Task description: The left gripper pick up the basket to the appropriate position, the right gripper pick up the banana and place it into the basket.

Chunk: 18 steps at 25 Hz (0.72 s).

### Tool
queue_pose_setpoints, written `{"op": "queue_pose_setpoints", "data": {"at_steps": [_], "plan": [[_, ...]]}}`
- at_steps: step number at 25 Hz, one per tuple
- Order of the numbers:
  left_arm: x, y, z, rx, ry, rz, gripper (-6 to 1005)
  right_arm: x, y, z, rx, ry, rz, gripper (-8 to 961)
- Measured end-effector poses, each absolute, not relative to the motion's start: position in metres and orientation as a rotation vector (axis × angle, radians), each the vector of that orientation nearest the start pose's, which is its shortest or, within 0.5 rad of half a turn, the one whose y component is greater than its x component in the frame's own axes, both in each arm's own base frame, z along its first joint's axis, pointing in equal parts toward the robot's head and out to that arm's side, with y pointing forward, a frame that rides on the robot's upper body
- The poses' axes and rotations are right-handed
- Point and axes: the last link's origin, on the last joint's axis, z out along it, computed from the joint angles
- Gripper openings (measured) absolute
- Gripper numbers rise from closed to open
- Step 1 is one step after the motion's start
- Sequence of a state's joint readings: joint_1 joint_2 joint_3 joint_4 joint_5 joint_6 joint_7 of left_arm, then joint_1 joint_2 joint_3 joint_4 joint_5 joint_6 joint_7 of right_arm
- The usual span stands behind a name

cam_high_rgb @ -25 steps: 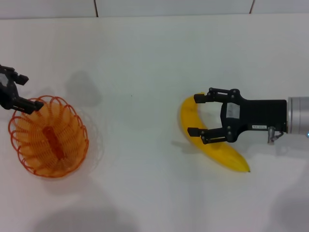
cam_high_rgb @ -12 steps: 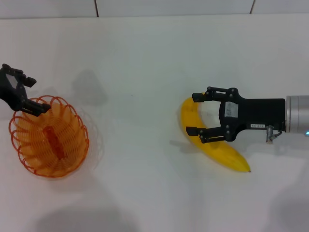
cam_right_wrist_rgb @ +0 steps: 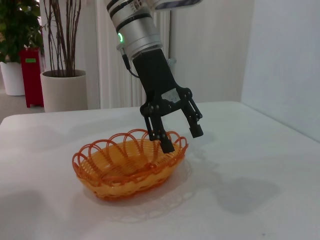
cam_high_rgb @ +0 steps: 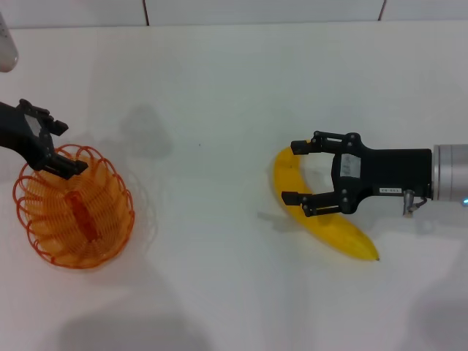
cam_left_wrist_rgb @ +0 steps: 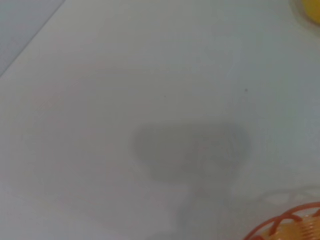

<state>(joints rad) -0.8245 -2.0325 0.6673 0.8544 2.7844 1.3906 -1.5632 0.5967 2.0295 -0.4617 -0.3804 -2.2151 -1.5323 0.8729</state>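
On the far left of the table [cam_high_rgb: 219, 73], my left gripper [cam_high_rgb: 60, 151] has moved inward over the last second and now sits at the far rim of the basket [cam_high_rgb: 73, 208]; in the right wrist view its fingers [cam_right_wrist_rgb: 166, 145] are spread, one dipping just inside the scalloped rim, the other outside it, so I read it as straddling the wire without yet pinching. That tells me the basket grasp is about to happen, not done, and the basket rests on the table where it was. Moving right across bare tabletop, the banana [cam_high_rgb: 322, 219] lies flat, well apart from the basket. My right gripper [cam_high_rgb: 294, 172] has barely shifted; its fingers are open above the banana's upper half, not closed on it, so I judge it is waiting
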Motion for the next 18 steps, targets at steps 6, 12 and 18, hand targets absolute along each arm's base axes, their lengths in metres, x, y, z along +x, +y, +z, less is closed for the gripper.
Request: {"op": "queue_pose_setpoints", "data": {"at_steps": [6, 12, 18], "plan": [[-0.253, 0.413, 0.048, -2.706, -0.356, 0.433, 838, 0.285, 0.319, -0.022, -2.773, 0.207, 0.605, 883], [-0.25, 0.413, 0.038, -2.724, -0.363, 0.497, 647, 0.285, 0.319, -0.022, -2.772, 0.207, 0.606, 883], [-0.25, 0.413, 0.037, -2.726, -0.369, 0.503, 406, 0.285, 0.319, -0.021, -2.772, 0.207, 0.607, 883]]}}
